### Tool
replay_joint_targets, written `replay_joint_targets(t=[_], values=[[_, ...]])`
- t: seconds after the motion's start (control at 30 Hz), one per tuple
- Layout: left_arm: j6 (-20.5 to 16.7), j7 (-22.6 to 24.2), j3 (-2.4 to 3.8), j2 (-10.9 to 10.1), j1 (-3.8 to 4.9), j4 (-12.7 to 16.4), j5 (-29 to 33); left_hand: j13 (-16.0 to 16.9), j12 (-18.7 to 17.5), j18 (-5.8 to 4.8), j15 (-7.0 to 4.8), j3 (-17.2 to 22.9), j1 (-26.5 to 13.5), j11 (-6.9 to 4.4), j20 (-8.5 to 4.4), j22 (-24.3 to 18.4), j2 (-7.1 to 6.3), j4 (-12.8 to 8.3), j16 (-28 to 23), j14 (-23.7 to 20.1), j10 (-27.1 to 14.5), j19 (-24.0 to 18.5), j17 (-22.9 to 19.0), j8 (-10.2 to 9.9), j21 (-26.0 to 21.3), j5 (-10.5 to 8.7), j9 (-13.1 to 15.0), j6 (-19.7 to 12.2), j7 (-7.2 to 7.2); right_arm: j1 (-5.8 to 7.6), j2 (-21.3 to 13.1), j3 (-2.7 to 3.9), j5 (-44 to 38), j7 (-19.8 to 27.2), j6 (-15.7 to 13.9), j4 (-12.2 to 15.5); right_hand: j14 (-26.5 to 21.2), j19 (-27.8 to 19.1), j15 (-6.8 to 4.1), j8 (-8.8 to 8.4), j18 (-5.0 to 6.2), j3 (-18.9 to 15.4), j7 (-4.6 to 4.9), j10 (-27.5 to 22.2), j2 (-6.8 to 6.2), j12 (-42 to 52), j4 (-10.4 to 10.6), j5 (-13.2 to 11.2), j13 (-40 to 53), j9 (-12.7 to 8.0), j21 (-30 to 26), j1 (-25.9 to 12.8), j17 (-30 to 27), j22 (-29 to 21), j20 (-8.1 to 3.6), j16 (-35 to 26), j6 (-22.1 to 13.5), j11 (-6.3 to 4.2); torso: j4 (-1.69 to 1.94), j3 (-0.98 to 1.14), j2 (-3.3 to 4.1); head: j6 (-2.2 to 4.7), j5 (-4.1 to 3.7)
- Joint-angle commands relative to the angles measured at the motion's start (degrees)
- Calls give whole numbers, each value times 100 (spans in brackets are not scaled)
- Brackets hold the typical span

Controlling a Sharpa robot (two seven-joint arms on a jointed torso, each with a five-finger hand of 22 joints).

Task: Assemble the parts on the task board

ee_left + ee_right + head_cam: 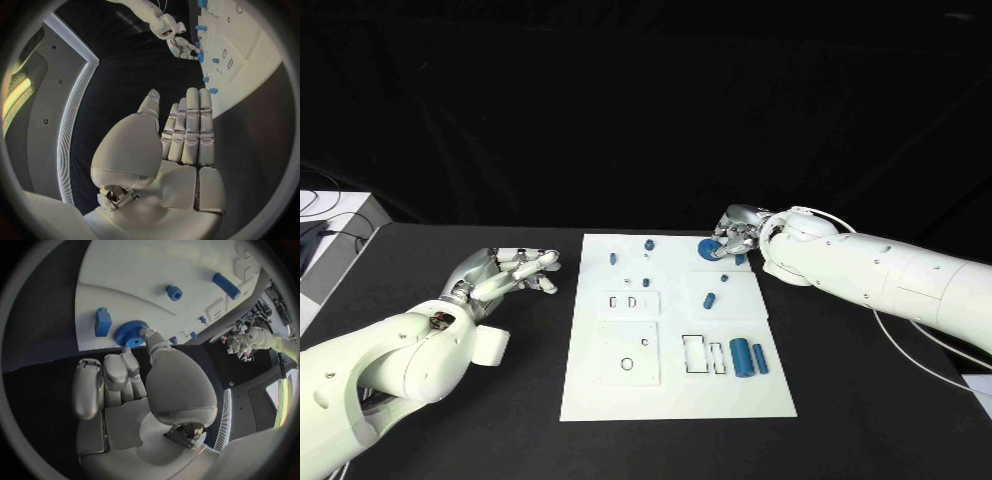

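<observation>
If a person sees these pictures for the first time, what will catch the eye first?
The white task board in the middle of the black table, dotted with small blue parts. Next, the right hand at its far right corner, fingers touching a blue gear. The left hand waits open beside the board.

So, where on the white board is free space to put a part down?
The task board is bare along its near edge, below the two blue cylinders. Its far right corner is crowded: the right hand touches the blue gear.

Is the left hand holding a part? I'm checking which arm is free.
No: the left hand is held above the table with straight fingers and nothing in it, off the task board.
</observation>
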Motion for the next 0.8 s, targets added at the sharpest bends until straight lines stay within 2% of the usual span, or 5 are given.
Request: replay_joint_targets(t=[0.03, 0.27, 0.33, 0.47, 0.8], values=[[93, 66, 4, 17, -3, 11, -22, 0, 26, 75, 20, 5, -2, -5, 14, -18, 8, -8, -30, -8, -46, -8, -2, 21, 26, -22, 6, -36, -2, -60, 34, -43, -3, 33, 258, 21, 44, 522, 0, 38, -38, 63, 22, 8, 95, -24, -59, 27, -2, 1, 22, -24, 2, 1151, 34, -45, 57, -31, -4, 2, 1, -2, 10], [91, 66, 4, 18, -5, 11, -22, 0, 26, 75, 20, 5, -2, -5, 14, -18, 8, -8, -30, -8, -46, -8, -2, 21, 26, -22, 6, -36, -2, -60, -14, -47, -33, 58, -248, 188, 51, 523, -29, 40, -41, 231, -30, 63, 201, -19, -171, 32, 17, -3, 30, -108, 10, 1158, 14, -61, 214, -70, -5, 2, 1, 3, 28], [91, 66, 4, 18, -7, 9, -22, 0, 26, 75, 20, 5, -2, -5, 14, -18, 8, -8, -30, -8, -46, -8, -2, 21, 26, -22, 6, -36, -2, -60, -52, -47, -56, 53, -433, 289, 53, 524, -28, 43, -45, 206, -37, 71, 198, -21, -141, -100, 19, -1, 39, -169, 15, 1161, 13, -60, 230, -70, -6, -1, 0, 6, 40], [93, 67, 4, 10, -13, 9, -22, 0, 26, 75, 20, 5, -2, -5, 14, -18, 8, -8, -30, -8, -46, -8, -2, 21, 26, -22, 6, -36, -2, -57, -155, -44, -191, 8, -767, 586, 56, 525, -32, 44, -46, 175, -47, 82, 190, -28, -110, -183, 19, 2, 43, -205, 22, 1162, 9, -59, 250, -73, -13, 1, -1, 6, 50], [93, 68, 4, -5, -21, 26, -22, 0, 26, 75, 20, 5, -2, -5, 14, -18, 8, -8, -30, -8, -46, -8, -2, 21, 26, -22, 6, -36, -2, -27, -363, -22, -544, -86, -1176, 1431, 60, 526, -36, 45, -50, 59, -60, 112, 137, -51, 41, -220, 40, 4, 56, -164, 32, 1165, 4, -72, 272, -80, -18, 0, 0, 25, 53]])
